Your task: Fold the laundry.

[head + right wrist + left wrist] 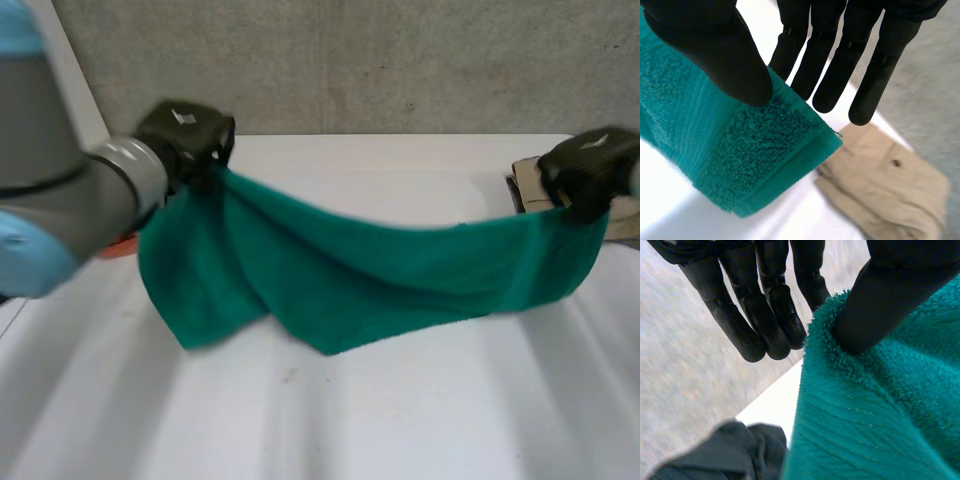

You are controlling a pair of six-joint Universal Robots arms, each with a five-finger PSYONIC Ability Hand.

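The green towel [370, 270] hangs stretched between both hands above the white worktop [350, 420], its middle sagging low toward the surface. The left hand [185, 135] pinches one upper corner, thumb pressing it against straight fingers [775, 315]. The right hand [590, 165] pinches the opposite corner between thumb and straight fingers [840, 65], near a folded beige garment [890, 185]
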